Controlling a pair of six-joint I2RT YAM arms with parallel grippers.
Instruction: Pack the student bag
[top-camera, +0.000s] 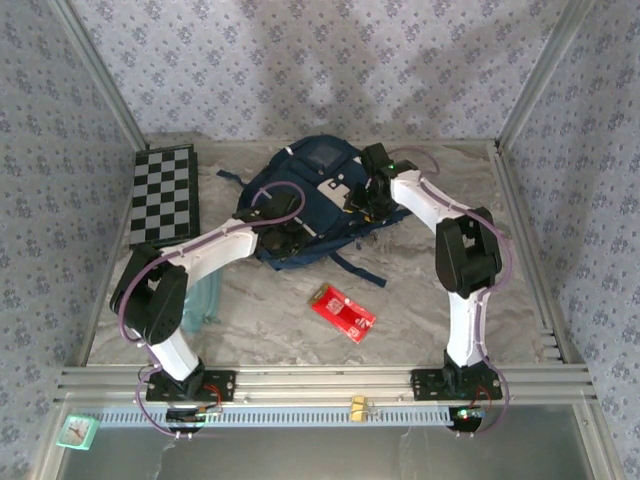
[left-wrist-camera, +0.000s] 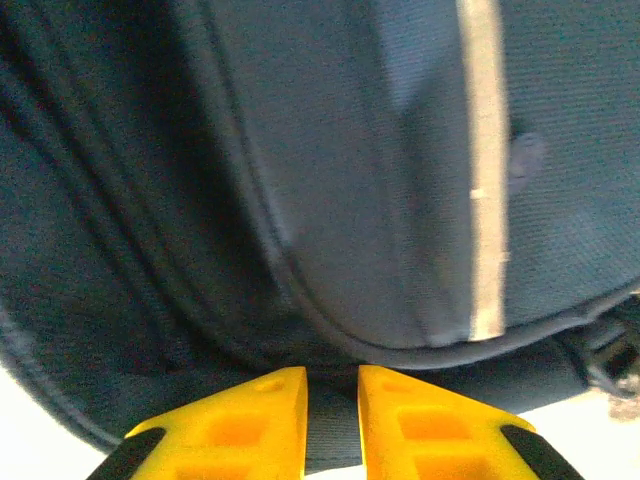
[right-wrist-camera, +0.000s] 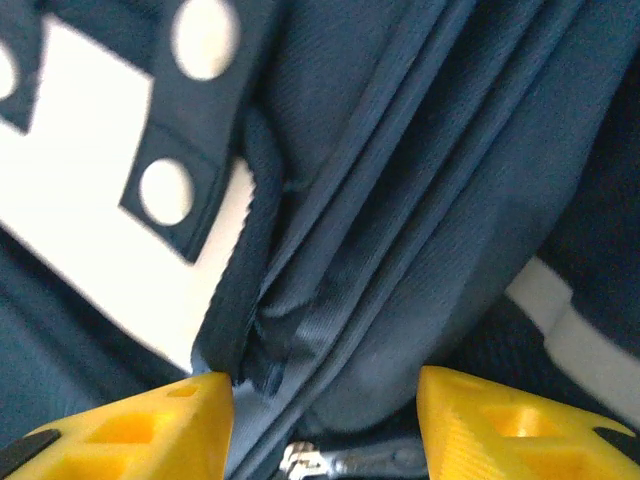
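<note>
Two tools meet the student bag (top-camera: 310, 190) at the table's (top-camera: 420, 290) far centre. Left tool (left-wrist-camera: 332, 420): narrow gap at the hem (left-wrist-camera: 400, 352), grip unclear; right tool (right-wrist-camera: 325, 420): spread astride the zipper (right-wrist-camera: 345, 462), probably to open it.

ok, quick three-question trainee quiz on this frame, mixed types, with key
1. True or false: the red packet lies inside the student bag.
2. What lies on the table to the left of the bag? A) chessboard B) laptop C) plate
3. Which gripper's jaws stand wider apart?

Key: 1 false, it lies on the table, apart from the bag. 2 A. 3 the right gripper, wider than the left gripper.
</note>
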